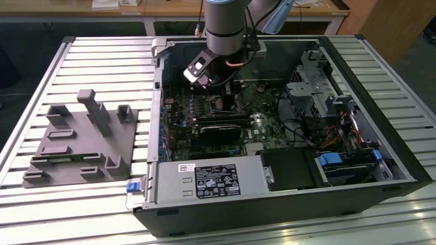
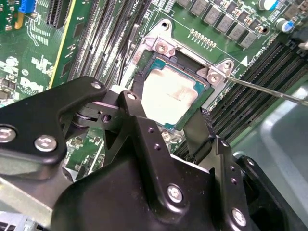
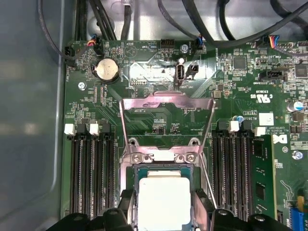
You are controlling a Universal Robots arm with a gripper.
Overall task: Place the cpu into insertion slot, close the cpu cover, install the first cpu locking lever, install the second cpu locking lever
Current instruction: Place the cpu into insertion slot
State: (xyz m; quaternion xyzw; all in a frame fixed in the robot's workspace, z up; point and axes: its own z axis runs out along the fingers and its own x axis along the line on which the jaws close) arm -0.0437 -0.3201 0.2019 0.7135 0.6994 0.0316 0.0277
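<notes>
The cpu, a pale silvery square chip, lies flat in the insertion slot on the green board. My gripper hangs low over the socket. Its black fingers stand at two opposite edges of the chip, open and not touching them. The cpu cover, a thin silvery frame, is swung up and open beyond the socket. A thin metal lever rod sticks out to one side, unlatched.
Long black memory slots flank the socket. In the exterior view, a black card lies in front of the socket, a power supply fills the case front, a drive cage stands on the right, and a grey fixture sits left of the case.
</notes>
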